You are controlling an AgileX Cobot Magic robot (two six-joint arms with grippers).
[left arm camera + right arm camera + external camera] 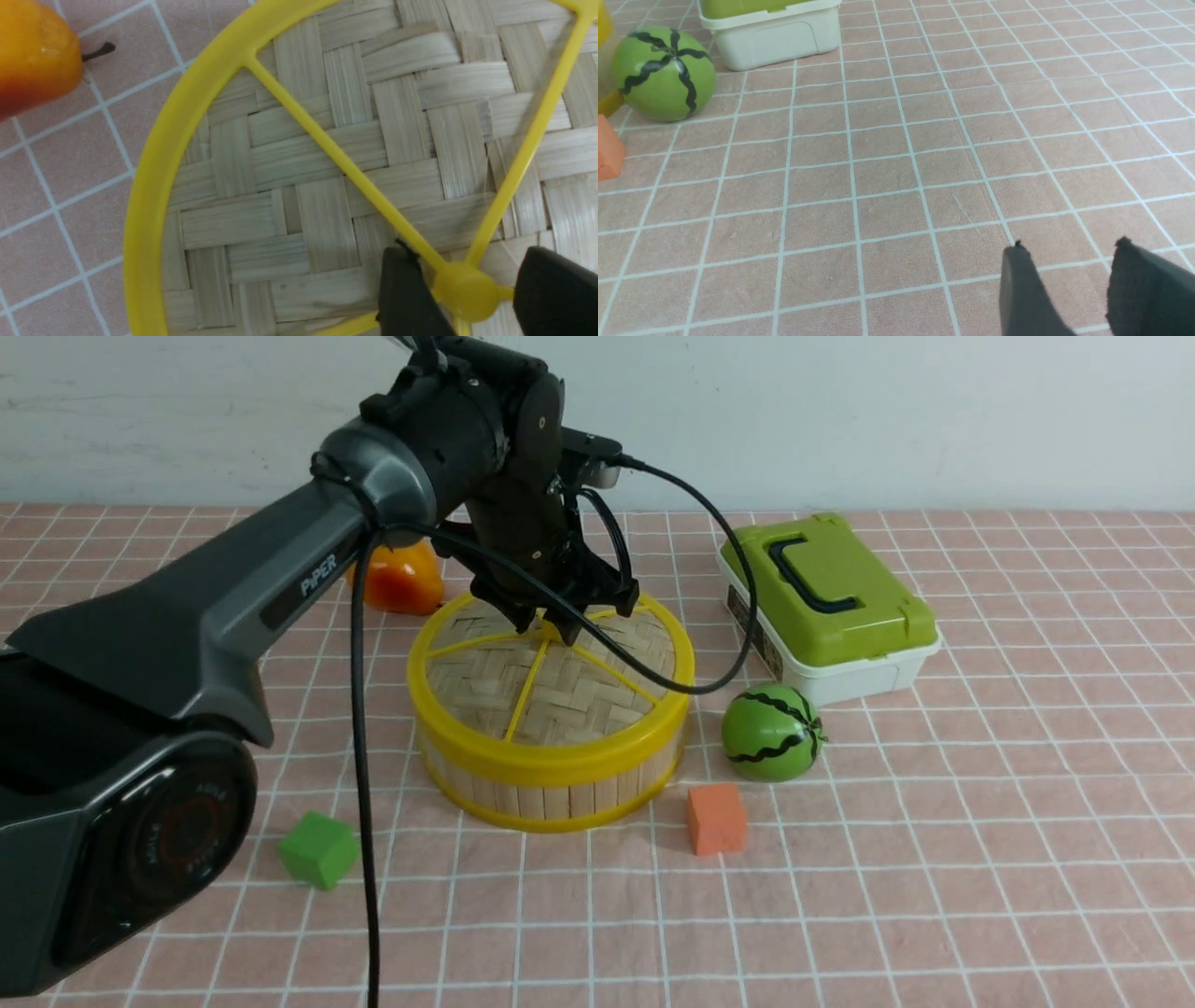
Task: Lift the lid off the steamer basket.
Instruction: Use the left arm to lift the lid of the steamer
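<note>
Your left gripper (467, 284) straddles the hub with parted jaws; the bamboo lid (551, 677) still needs gripping and lifting off the steamer basket (541, 798).

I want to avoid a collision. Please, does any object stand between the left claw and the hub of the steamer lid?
Nothing visible stands between them: the left claw is open, with its fingers on either side of the yellow hub.
</note>
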